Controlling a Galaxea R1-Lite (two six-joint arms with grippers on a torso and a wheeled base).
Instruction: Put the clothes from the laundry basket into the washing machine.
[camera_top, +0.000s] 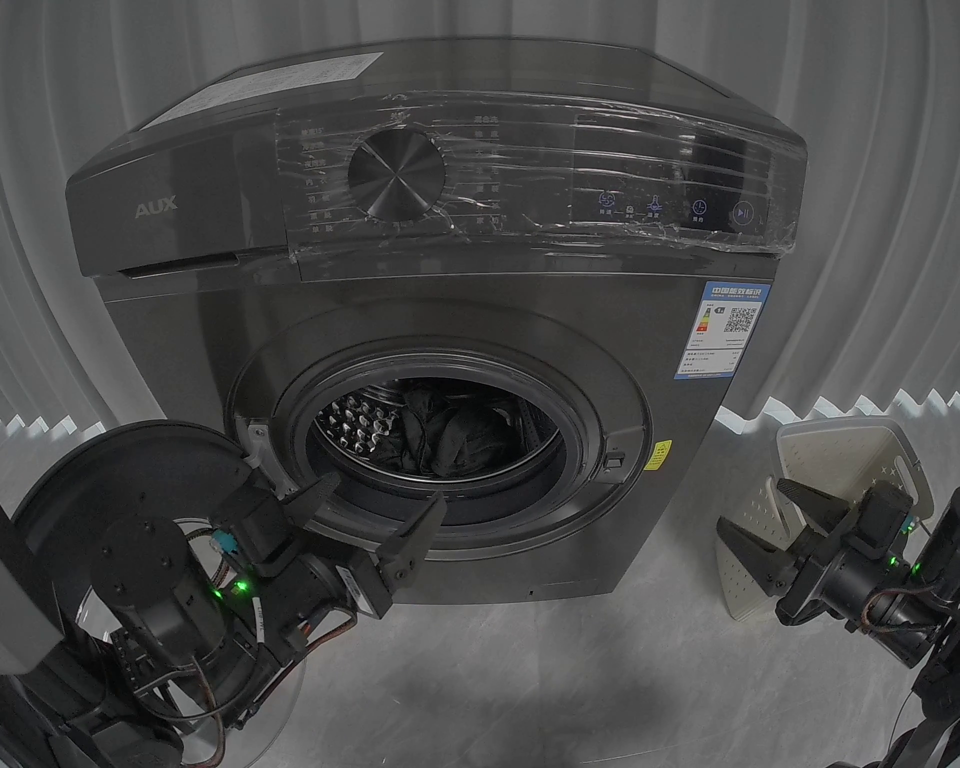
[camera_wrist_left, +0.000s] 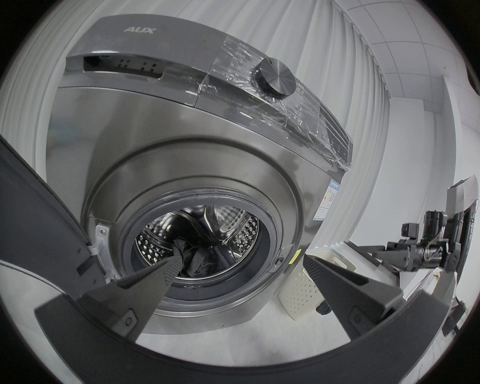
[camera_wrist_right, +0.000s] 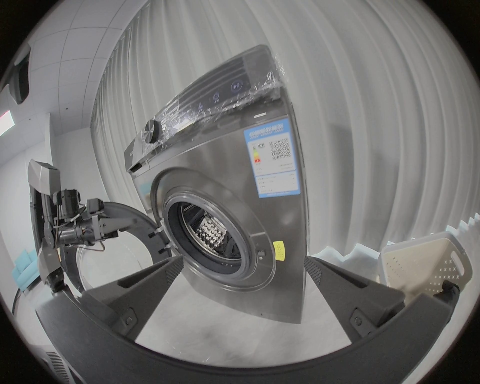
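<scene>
The grey washing machine (camera_top: 440, 300) stands in front of me with its round door (camera_top: 120, 480) swung open to the left. Dark clothes (camera_top: 450, 435) lie inside the drum (camera_wrist_left: 200, 240). My left gripper (camera_top: 375, 525) hangs open and empty just below the front of the drum opening. The white laundry basket (camera_top: 850, 480) stands upright on the floor to the right of the machine, and a dark garment shows at its rim. My right gripper (camera_top: 765, 525) is open and empty right beside the basket's mouth. The basket (camera_wrist_right: 425, 265) also appears in the right wrist view.
White curtains (camera_top: 870, 200) hang behind and around the machine. The grey floor (camera_top: 600, 680) in front of it offers free room between the two arms. The open door stands close to my left arm.
</scene>
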